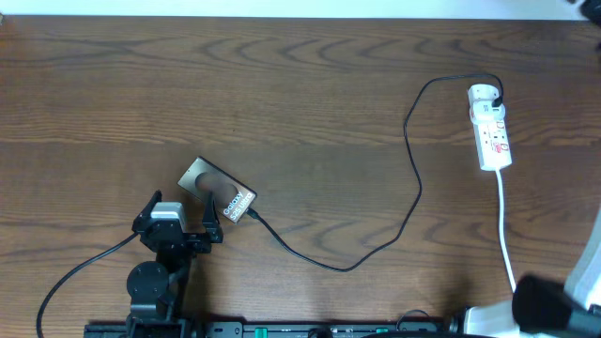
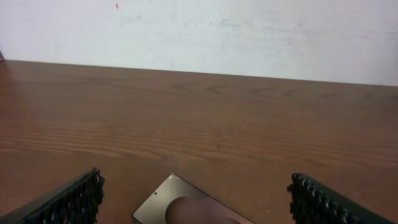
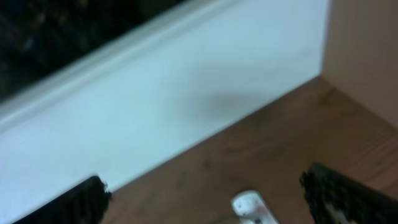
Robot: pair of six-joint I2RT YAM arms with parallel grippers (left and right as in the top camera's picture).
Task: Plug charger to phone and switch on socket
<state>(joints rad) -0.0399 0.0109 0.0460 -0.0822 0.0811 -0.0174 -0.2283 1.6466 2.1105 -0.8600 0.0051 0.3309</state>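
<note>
The phone (image 1: 218, 192) is laid on the worktop (image 1: 310, 84) just ahead of the left pincer (image 1: 183, 208), which is spread wide with nothing gripped. The charger (image 1: 413, 178) is run from the socket (image 1: 491, 127), well apart on the right, to the phone's edge. Its plug appears to be at the port, though seating cannot be confirmed. The right pincer (image 3: 205, 199) is likewise held wide open and empty. If plugging is judged done, switching is called for next: the right pincer must be brought over the socket and its switch pressed.
</note>
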